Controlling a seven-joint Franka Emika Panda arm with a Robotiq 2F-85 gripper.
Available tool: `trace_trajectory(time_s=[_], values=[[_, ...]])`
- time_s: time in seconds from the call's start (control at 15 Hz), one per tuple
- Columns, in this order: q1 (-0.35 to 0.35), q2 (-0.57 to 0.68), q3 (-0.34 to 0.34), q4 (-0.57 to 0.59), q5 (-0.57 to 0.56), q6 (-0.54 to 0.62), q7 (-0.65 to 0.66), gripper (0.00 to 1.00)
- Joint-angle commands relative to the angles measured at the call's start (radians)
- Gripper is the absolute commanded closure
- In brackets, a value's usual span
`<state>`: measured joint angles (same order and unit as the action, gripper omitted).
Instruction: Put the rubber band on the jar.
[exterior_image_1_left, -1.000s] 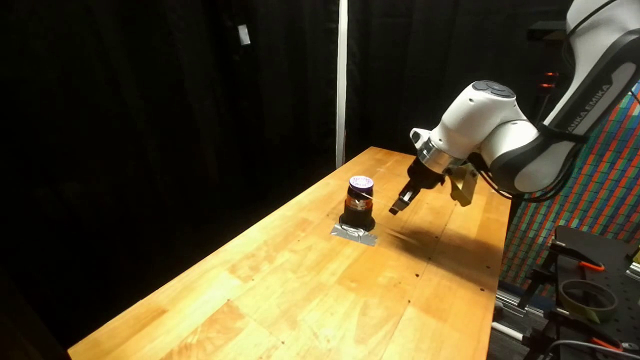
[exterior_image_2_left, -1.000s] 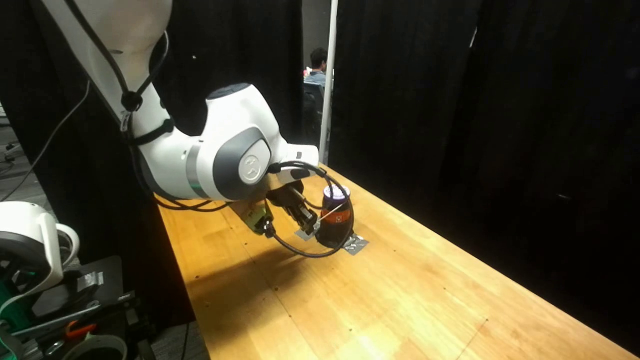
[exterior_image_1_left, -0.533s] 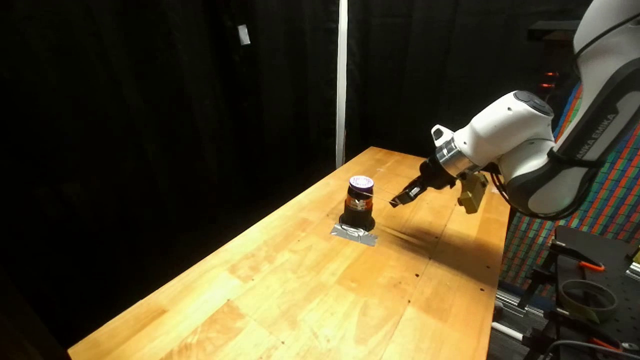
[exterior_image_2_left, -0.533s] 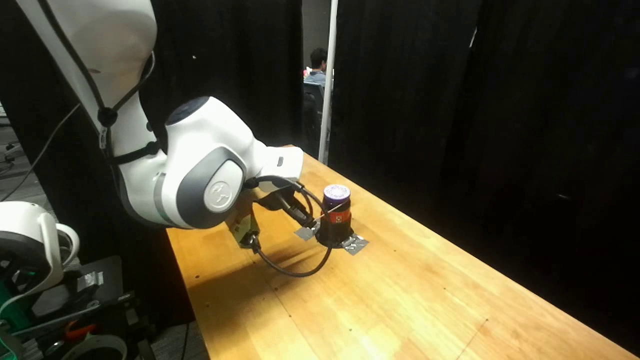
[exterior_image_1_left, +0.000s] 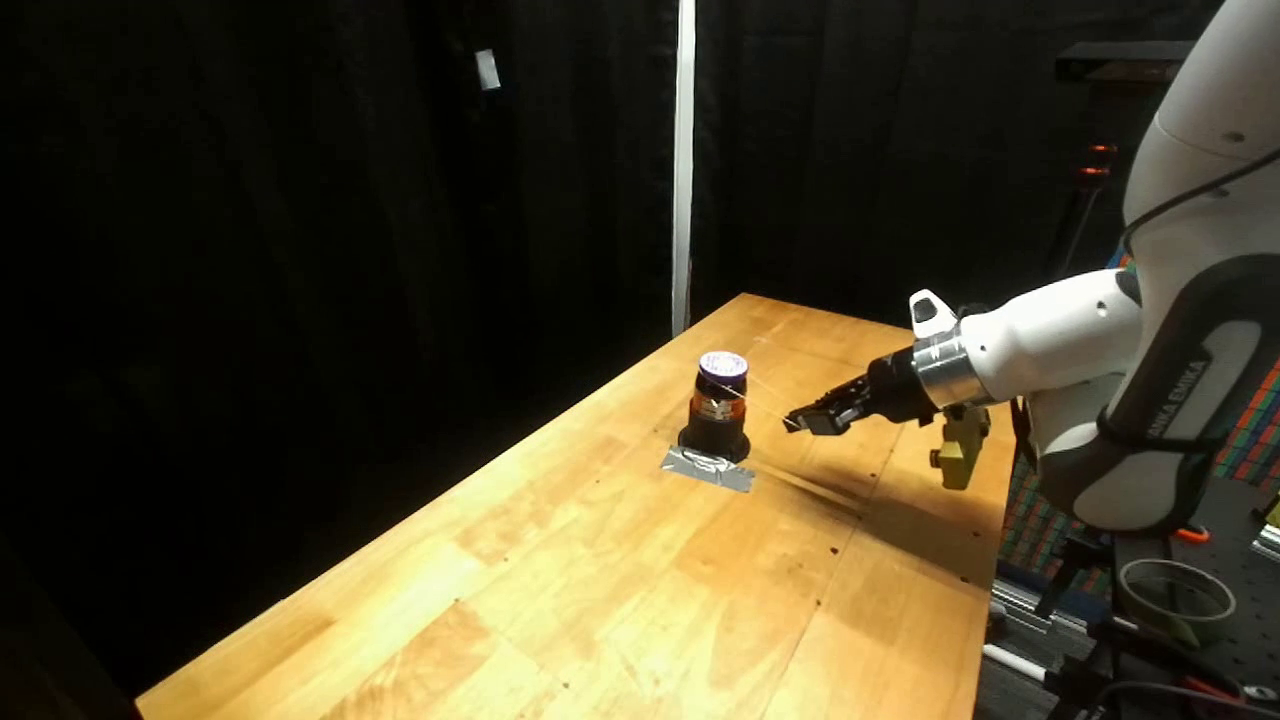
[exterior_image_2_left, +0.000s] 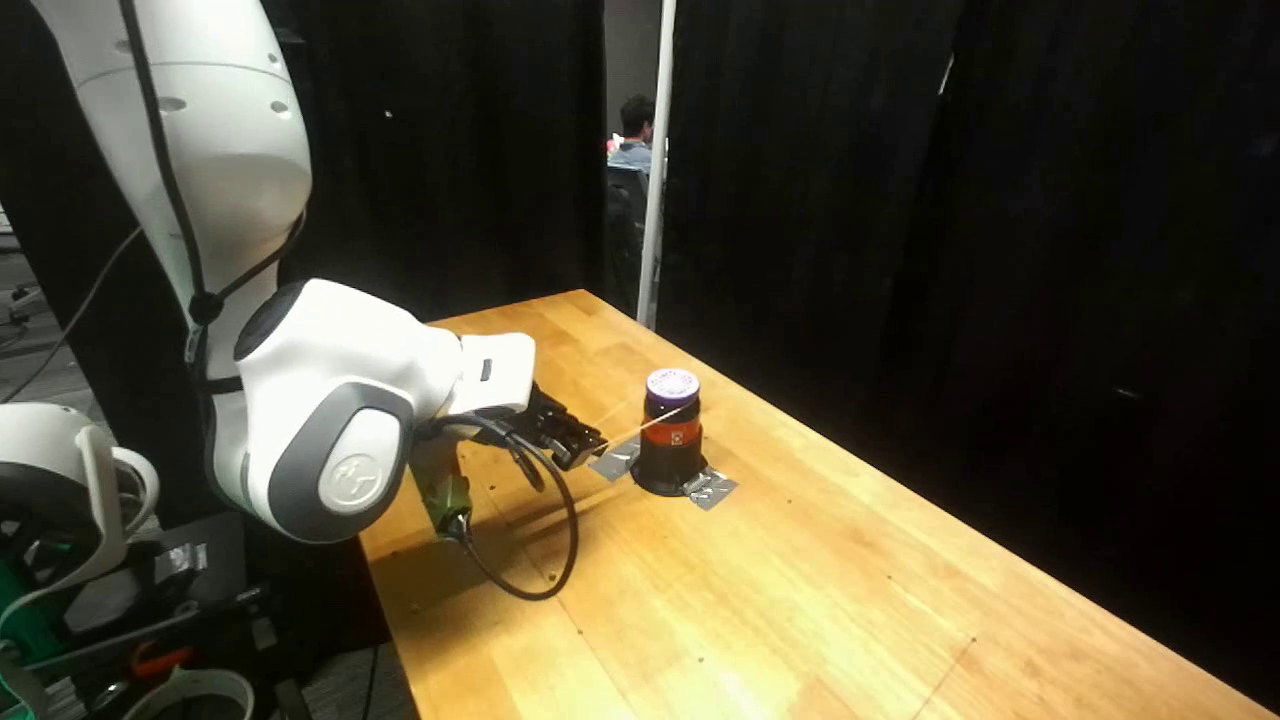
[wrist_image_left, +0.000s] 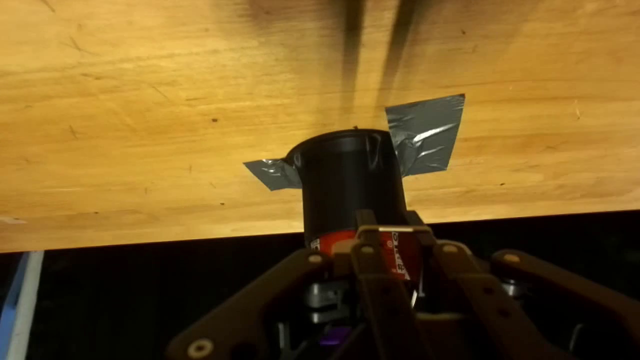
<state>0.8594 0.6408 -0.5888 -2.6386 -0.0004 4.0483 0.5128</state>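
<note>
The dark jar (exterior_image_1_left: 717, 436) with an orange-red label and a purple-white lid stands upright on the table, its base taped down. It also shows in the other exterior view (exterior_image_2_left: 668, 465) and in the wrist view (wrist_image_left: 350, 185). The thin tan rubber band (exterior_image_2_left: 638, 431) passes round the jar's upper part and runs stretched to my gripper (exterior_image_2_left: 583, 450). In the wrist view the gripper (wrist_image_left: 391, 221) has its fingertips a little apart, with the rubber band (wrist_image_left: 395, 228) looped across their outside. The gripper is beside the jar, above the table, not touching it. The band's far side is hidden.
Silver tape (exterior_image_1_left: 708, 469) holds the jar's base to the wooden table (exterior_image_1_left: 620, 600); more tape shows in the wrist view (wrist_image_left: 425, 132). Black curtains and a pale pole (exterior_image_1_left: 683, 170) stand behind the table. A black cart holds a tape roll (exterior_image_1_left: 1176, 600).
The arm has drawn back from the jar and tipped so the gripper points more level. The rubber band is stretched longer, and the two fingers show apart. The jar has stayed in place.
</note>
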Motion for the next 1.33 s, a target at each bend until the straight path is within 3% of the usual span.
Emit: trace_trajectory(time_s=[0.0,0.13,0.2,0.27,0.33,0.47,0.53,0.67,0.73,0.8,0.87,0.93,1.0,1.07,1.13,1.2,1.27], values=[[-0.2,0.037,0.278,-0.006,0.192,0.187,-0.149,0.8],[-0.343,0.072,0.43,0.017,0.219,0.298,-0.203,0.81],[-0.171,0.054,0.264,0.06,0.198,0.197,-0.101,0.81],[-0.194,0.059,0.282,0.078,0.216,0.194,-0.108,0.81],[-0.174,0.056,0.255,0.104,0.225,0.176,-0.101,0.8],[-0.166,0.102,0.249,0.123,0.274,0.248,-0.093,0.81],[-0.1,0.078,0.19,0.162,0.291,0.169,-0.08,0.82],[-0.118,0.136,0.22,0.147,0.338,0.258,-0.074,0.81],[-0.026,0.121,0.142,0.181,0.371,0.17,-0.051,0.8],[-0.007,0.137,0.131,0.174,0.396,0.18,-0.041,0.8],[-0.064,0.163,0.195,0.136,0.424,0.277,-0.058,0.8],[0.077,0.166,0.08,0.179,0.47,0.172,-0.018,0.81],[0.105,0.185,0.064,0.175,0.5,0.172,-0.004,0.8],[0.025,0.195,0.148,0.135,0.528,0.274,-0.03,0.81],[0.194,0.227,0.01,0.175,0.577,0.171,0.036,0.81],[0.222,0.246,-0.002,0.171,0.604,0.17,0.05,0.81],[0.13,0.237,0.09,0.135,0.629,0.266,0.013,0.81]])
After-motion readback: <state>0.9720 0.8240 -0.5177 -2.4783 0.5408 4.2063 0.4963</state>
